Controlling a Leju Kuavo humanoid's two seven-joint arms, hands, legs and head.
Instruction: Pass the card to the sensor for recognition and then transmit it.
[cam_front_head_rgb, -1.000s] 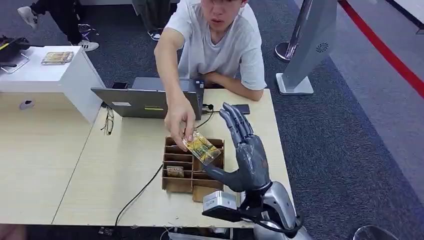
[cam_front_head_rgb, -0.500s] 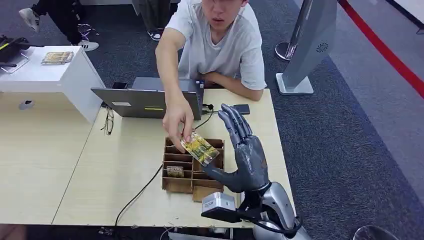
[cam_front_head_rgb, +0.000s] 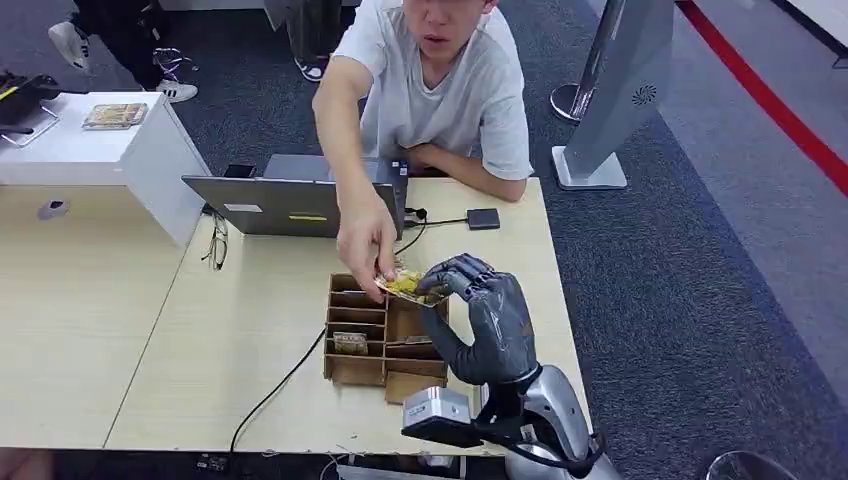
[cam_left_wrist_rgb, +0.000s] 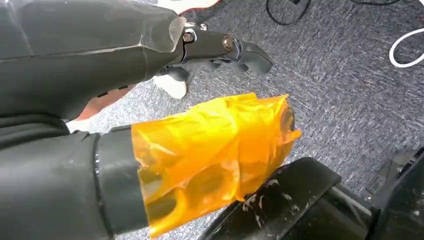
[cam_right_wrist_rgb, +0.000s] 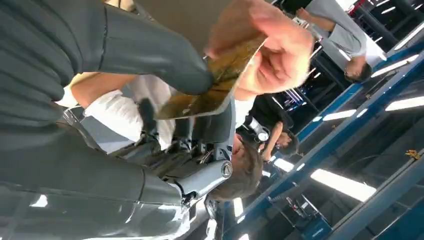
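A yellow-patterned card (cam_front_head_rgb: 405, 287) hangs over the wooden divider box (cam_front_head_rgb: 352, 372). My right hand (cam_front_head_rgb: 490, 322) has its fingers curled over the card's near end and pinches it. A person's hand (cam_front_head_rgb: 365, 242) still holds the card's far end. Seen from the right wrist, my thumb (cam_right_wrist_rgb: 150, 52) presses on the card (cam_right_wrist_rgb: 207, 97) while the person's fingers (cam_right_wrist_rgb: 275, 47) grip its other edge. A small black square sensor (cam_front_head_rgb: 483, 218) lies on the table behind my hand. My left hand (cam_left_wrist_rgb: 100, 75) hangs over grey carpet holding nothing, its thumb wrapped in orange tape (cam_left_wrist_rgb: 215, 150).
A grey laptop (cam_front_head_rgb: 300, 200) stands at the table's back with cables running to it and across the table. Another card (cam_front_head_rgb: 350, 343) sits in a box compartment. Glasses (cam_front_head_rgb: 216, 245) lie left of the laptop. The person sits across the table (cam_front_head_rgb: 240, 330). A white cabinet (cam_front_head_rgb: 100, 150) stands at the left.
My right hand's fingers, spread upright before, have curled down onto the card. The person's hand has brought the card level and closer to my hand.
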